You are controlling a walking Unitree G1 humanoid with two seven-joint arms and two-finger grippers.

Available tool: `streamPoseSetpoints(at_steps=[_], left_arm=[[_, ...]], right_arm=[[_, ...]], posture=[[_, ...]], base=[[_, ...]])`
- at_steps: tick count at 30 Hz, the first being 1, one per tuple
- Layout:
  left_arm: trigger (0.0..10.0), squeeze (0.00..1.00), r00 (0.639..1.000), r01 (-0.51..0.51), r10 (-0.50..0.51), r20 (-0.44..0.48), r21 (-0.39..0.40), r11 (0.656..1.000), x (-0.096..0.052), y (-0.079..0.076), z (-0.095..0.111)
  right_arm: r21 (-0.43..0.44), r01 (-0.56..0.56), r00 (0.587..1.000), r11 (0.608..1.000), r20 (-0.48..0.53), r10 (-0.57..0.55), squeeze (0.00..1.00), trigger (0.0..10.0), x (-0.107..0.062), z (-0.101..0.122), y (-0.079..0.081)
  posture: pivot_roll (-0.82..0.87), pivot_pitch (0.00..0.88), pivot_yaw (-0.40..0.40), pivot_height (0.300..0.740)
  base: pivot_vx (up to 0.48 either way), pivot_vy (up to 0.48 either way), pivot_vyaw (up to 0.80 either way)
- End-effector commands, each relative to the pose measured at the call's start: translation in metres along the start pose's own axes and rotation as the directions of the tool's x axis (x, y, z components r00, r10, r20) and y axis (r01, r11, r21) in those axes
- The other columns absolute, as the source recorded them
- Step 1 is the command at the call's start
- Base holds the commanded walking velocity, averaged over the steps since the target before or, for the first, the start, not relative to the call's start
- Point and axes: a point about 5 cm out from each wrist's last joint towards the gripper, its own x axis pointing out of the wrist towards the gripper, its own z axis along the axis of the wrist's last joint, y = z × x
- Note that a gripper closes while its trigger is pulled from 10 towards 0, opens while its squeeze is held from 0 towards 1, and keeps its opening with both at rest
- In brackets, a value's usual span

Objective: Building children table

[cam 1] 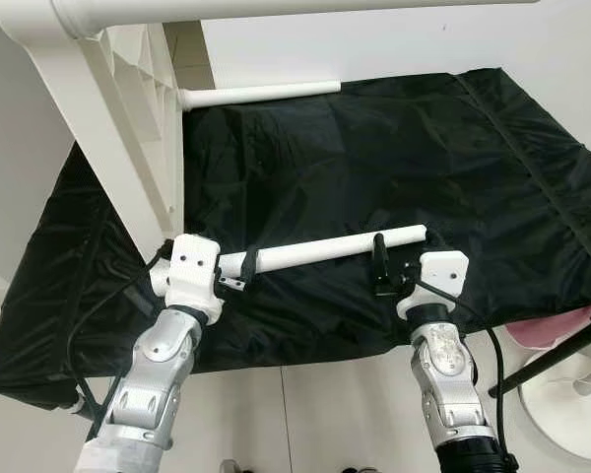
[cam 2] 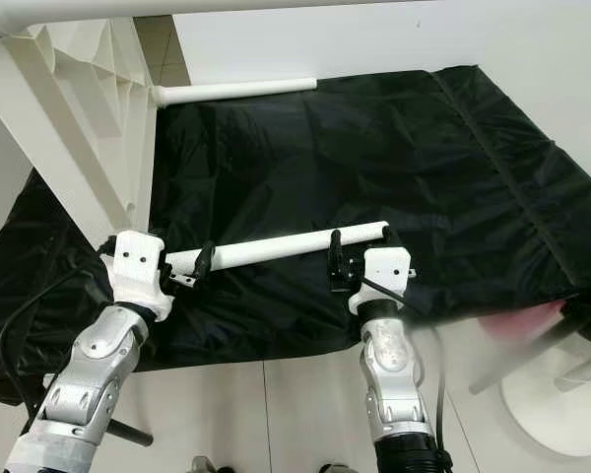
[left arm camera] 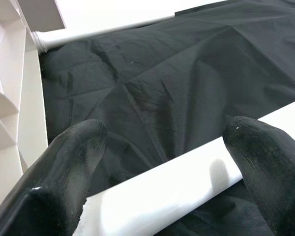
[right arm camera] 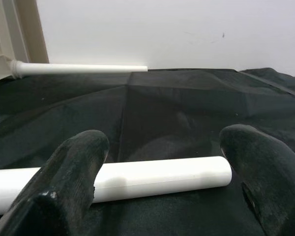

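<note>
A plain white tube (cam 1: 330, 247) — a table leg, smooth and round — lies across the black cloth (cam 1: 394, 148) near its front edge. The white tabletop (cam 1: 128, 118) stands on edge at the cloth's left side, ribbed underside showing, with another white leg (cam 1: 261, 94) already fitted and pointing along the back edge. The left claw (cam 1: 244, 268) reaches in from the front edge, its black fingers set either side of the tube's left end, apparently gripping it. The right claw (cam 1: 380, 264) stands near the tube's right end — fingers spread, straddling it without closing.
</note>
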Motion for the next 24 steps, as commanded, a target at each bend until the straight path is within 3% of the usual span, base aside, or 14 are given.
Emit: streamPoseSetpoints(at_steps=[1,6,8,15,24], left_arm=[[10.0,0.0,1.0,-0.02,0.02,-0.011,0.0,1.0,-0.003,0.003,-0.004],[10.0,0.0,1.0,-0.012,0.011,-0.017,-0.022,1.0,-0.01,-0.002,-0.008],[10.0,0.0,0.999,0.032,-0.031,-0.02,0.043,0.999,-0.014,-0.008,-0.013],[10.0,0.0,0.993,0.108,-0.105,-0.045,0.075,0.991,-0.02,-0.019,-0.023],[10.0,0.0,0.997,0.074,-0.071,-0.03,0.102,0.992,-0.016,-0.016,-0.023]], right_arm=[[-0.003,-0.011,1.0,1.0,-0.015,0.011,0.0,10.0,-0.003,-0.003,0.002],[-0.01,-0.001,1.0,1.0,-0.011,0.001,0.0,10.0,0.001,-0.003,-0.004],[-0.009,0.012,1.0,1.0,-0.02,-0.012,0.0,10.0,0.001,-0.005,-0.006],[-0.009,0.024,0.999,1.0,-0.026,-0.024,0.0,10.0,0.001,-0.006,-0.009],[-0.008,0.035,0.999,0.999,-0.026,-0.035,0.0,10.0,0.003,-0.007,-0.009]], posture=[[-0.02,0.119,0.055,0.74],[0.0,0.109,0.048,0.74],[0.0,0.101,0.039,0.74],[0.0,0.085,0.036,0.74],[0.0,0.065,0.026,0.74]], base=[[0.0,0.0,0.0],[0.0,0.0,0.0],[0.0,0.0,0.0],[0.0,0.0,0.0],[0.0,0.0,0.0]])
